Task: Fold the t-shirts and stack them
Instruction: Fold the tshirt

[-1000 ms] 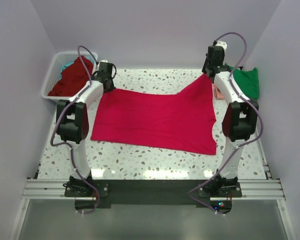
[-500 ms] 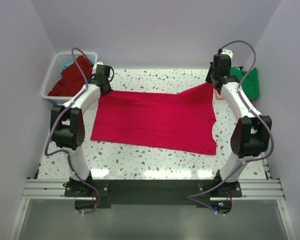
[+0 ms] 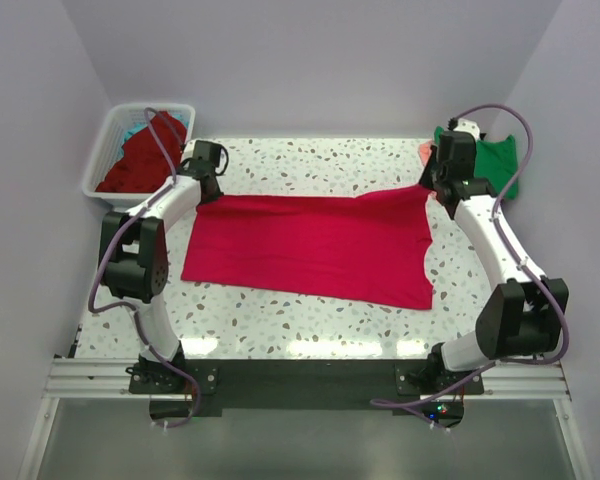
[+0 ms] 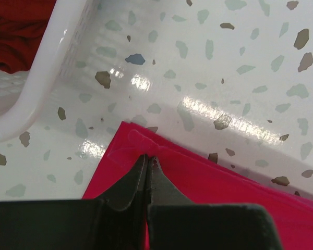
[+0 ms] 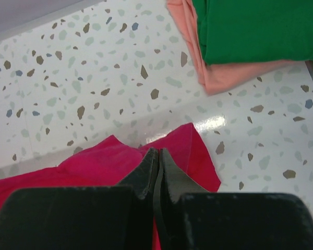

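Note:
A bright crimson-pink t-shirt [image 3: 310, 245] lies spread across the middle of the speckled table. My left gripper [image 3: 206, 190] is shut on its far left corner [image 4: 141, 146], held low next to the basket. My right gripper [image 3: 428, 188] is shut on its far right corner [image 5: 167, 146], lifted well off the table. A folded green t-shirt [image 3: 495, 165] lies on a salmon-pink one [image 5: 219, 73] at the far right. A dark red t-shirt [image 3: 140, 155] and a bit of teal cloth [image 3: 132, 130] sit in the basket.
The white slatted basket [image 3: 105, 150] stands at the far left corner, its rim [image 4: 36, 83] close to my left gripper. The folded stack lies just beyond my right gripper. Walls enclose the table on three sides.
Both grippers have drawn the shirt's far edge toward the near side. The right arm has swung outward to the right. The far edge now lies straighter and flatter.

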Robot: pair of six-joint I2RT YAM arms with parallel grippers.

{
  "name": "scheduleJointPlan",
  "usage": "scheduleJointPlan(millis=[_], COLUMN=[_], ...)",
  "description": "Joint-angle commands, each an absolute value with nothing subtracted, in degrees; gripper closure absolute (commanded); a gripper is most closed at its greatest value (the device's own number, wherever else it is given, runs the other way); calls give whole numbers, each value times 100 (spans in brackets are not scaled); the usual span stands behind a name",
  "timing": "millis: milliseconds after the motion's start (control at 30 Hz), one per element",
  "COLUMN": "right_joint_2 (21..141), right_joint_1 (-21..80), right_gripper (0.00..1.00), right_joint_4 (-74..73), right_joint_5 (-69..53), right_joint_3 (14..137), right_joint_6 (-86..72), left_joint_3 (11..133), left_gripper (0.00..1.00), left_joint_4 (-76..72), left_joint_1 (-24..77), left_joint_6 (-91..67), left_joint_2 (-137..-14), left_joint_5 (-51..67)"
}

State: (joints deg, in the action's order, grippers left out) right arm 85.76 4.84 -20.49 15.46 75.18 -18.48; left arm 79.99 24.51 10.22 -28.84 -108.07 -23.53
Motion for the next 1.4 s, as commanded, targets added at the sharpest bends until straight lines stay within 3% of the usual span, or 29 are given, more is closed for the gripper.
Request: scheduleJointPlan(millis=[0,567,1367], right_joint_2=[7999,7049,6873], right_joint_1=[466,466,466], right_gripper=[100,100,100], right_joint_4=[-2276,-3129,-3568], right_joint_5=[1652,1688,1608], right_joint_3=[7120,6126,5476], right_joint_6=[-2013,-2215,-2303], left_joint_3=[7937,7568,7339], left_gripper=[100,100,99], left_joint_4=[2513,2971,3946], left_joint_1=[1037,1037,1037], left_joint_6=[-3137,-3419,-4078], left_joint_2=[-10459,-10564,-10784], left_joint_5=[-2628,-2417,-2918])
